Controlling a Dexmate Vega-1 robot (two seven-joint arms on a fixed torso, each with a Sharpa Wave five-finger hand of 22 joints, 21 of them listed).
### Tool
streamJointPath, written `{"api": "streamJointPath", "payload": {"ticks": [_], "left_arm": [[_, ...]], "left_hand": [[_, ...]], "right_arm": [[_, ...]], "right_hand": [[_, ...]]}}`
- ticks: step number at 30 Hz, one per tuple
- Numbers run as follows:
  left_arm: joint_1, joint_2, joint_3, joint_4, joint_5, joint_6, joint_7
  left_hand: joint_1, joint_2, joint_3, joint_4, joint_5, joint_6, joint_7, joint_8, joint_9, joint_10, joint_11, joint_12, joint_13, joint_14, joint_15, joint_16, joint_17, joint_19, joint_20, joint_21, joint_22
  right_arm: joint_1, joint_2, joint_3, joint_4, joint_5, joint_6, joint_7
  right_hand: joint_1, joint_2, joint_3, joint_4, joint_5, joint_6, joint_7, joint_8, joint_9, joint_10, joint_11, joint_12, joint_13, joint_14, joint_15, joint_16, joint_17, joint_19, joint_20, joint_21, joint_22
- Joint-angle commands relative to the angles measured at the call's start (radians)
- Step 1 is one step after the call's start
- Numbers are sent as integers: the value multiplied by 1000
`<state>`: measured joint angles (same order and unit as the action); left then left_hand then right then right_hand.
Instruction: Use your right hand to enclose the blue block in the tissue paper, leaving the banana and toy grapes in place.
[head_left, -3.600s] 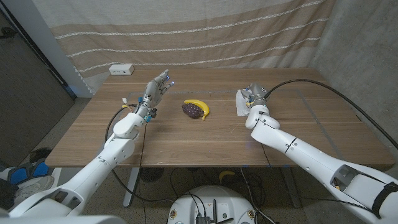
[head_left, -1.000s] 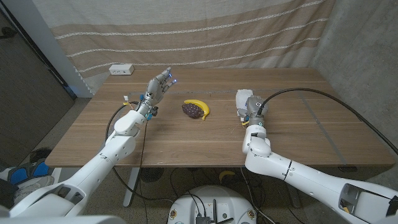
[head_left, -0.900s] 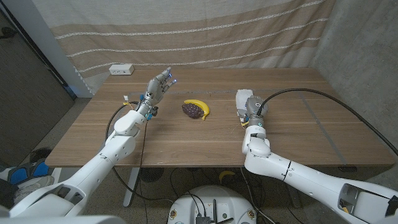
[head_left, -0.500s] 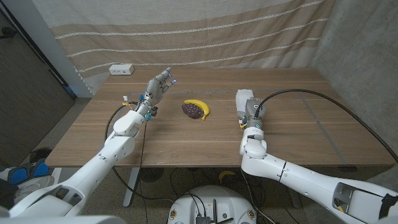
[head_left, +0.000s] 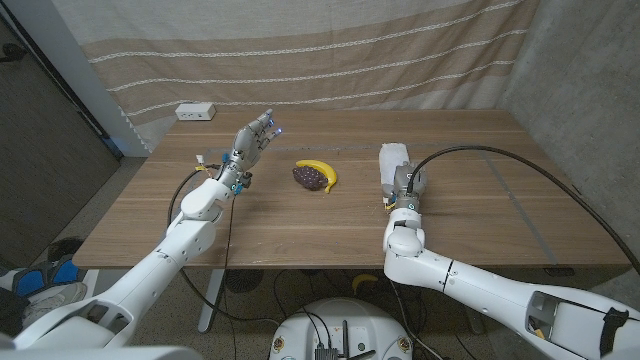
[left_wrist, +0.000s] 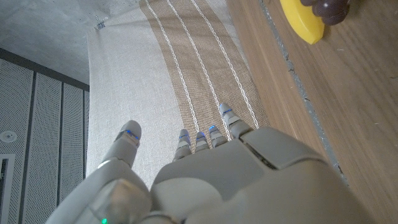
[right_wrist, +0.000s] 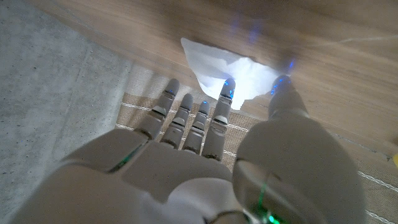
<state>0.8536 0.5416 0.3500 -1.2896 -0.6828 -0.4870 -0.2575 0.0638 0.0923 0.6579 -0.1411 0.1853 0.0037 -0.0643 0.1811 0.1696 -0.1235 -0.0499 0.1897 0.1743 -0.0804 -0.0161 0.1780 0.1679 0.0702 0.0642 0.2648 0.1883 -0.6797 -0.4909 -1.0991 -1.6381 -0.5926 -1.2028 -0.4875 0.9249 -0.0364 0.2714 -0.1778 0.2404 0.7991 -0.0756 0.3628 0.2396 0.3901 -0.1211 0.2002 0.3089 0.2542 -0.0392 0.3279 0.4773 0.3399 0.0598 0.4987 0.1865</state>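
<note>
A white tissue (head_left: 391, 156) lies nearly flat on the wooden table, right of centre, and hides whatever is under it. My right hand (head_left: 404, 184) is just on the near side of it, fingers pointing at it. In the right wrist view the right hand (right_wrist: 205, 162) has its fingers spread and holds nothing, with the fingertips at the edge of the tissue (right_wrist: 217, 65). The yellow banana (head_left: 323, 170) curves around the dark purple toy grapes (head_left: 309, 177) at mid table. My left hand (head_left: 253, 137) hangs raised left of them, fingers apart and empty.
A white power strip (head_left: 195, 111) lies at the table's back left corner. A black cable (head_left: 480, 150) arcs over the right side of the table to my right wrist. A striped curtain hangs behind the table. Banana (left_wrist: 301, 22) and grapes (left_wrist: 329, 6) also appear in the left wrist view.
My right hand has drawn back from the tissue toward the near edge, and its forearm has swung leftward. The tissue stays nearly flat in place. Left hand, banana and grapes have not moved.
</note>
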Motion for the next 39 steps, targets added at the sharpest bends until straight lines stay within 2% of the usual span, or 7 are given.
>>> {"api": "streamJointPath", "payload": {"ticks": [1, 6, 12, 20, 32, 35, 39], "left_arm": [[9, 5, -6, -6, -6, -3, 3], [11, 6, -8, -4, -7, -7, 0], [16, 6, -12, -7, -11, -8, 2], [14, 5, -11, 1, -15, -11, -9], [18, 9, -15, 1, -20, -22, -25], [23, 13, -17, -3, -21, -25, -27], [35, 19, -23, -17, -24, -24, -18]], "left_hand": [[13, 50, 0, 1, -3, 4, 1, 1, 6, -2, 6, 4, 4, -6, -2, -1, 0, 10, 4, 0, 2], [14, 50, -1, 0, -3, 3, 1, 1, 6, -2, 6, 4, 4, -5, -2, 0, 0, 10, 4, -1, 2], [14, 50, -1, 0, -3, 4, 1, 1, 6, -1, 5, 4, 4, -5, -2, -1, 0, 10, 4, -2, 2], [14, 49, -2, 0, -3, 3, 1, 1, 6, -2, 6, 4, 5, -5, -1, -1, 0, 11, 4, -3, 2], [14, 49, -3, 0, -3, 4, 1, 1, 6, 0, 6, 5, 5, -4, -1, 0, 1, 11, 4, -4, 2], [13, 49, -3, 1, -3, 4, 1, 1, 6, 0, 5, 5, 5, -4, -1, 0, 1, 11, 5, -4, 2], [13, 49, -2, 1, -3, 5, 0, 1, 6, 1, 6, 5, 5, -3, -1, 0, 1, 12, 4, -4, 2]], "right_arm": [[15, 2, -26, 51, 12, 38, -16], [18, 1, -24, 65, 3, 73, -35], [18, -18, -21, 37, -16, 92, -32], [0, -89, -29, -73, -79, 118, -4], [14, -158, -70, -161, -242, 100, 125], [31, -182, -87, -181, -287, 100, 200], [71, -220, -123, -210, -355, 123, 359]], "right_hand": [[52, 12, 26, 5, 7, 66, 1, 32, 2, 27, -17, 17, 0, 24, -106, 4, 3, 13, -20, -2, 1], [109, 52, 48, 9, -6, 188, 3, 80, -4, 84, -45, 33, -5, 44, -139, 23, 15, 30, -43, 1, 1], [170, 110, 75, 7, -30, 244, 15, 96, -11, 127, -65, 44, -10, 50, -161, 41, 30, 39, -70, 5, 3], [190, 137, 69, 15, -55, 229, 19, 95, -3, 181, -78, 63, -4, 89, -173, 79, 53, 76, -96, 26, 5], [197, 170, 70, 25, -48, 193, -17, 111, 32, 244, -83, 85, 6, 176, -183, 116, 66, 112, -115, 49, 6], [209, 183, 75, 22, -38, 180, -22, 132, 59, 291, -82, 100, 14, 250, -190, 137, 69, 151, -145, 73, 8], [248, 193, 81, 13, -28, 158, -24, 163, 99, 378, -79, 130, 33, 387, -200, 183, 89, 193, -188, 111, 10]]}}
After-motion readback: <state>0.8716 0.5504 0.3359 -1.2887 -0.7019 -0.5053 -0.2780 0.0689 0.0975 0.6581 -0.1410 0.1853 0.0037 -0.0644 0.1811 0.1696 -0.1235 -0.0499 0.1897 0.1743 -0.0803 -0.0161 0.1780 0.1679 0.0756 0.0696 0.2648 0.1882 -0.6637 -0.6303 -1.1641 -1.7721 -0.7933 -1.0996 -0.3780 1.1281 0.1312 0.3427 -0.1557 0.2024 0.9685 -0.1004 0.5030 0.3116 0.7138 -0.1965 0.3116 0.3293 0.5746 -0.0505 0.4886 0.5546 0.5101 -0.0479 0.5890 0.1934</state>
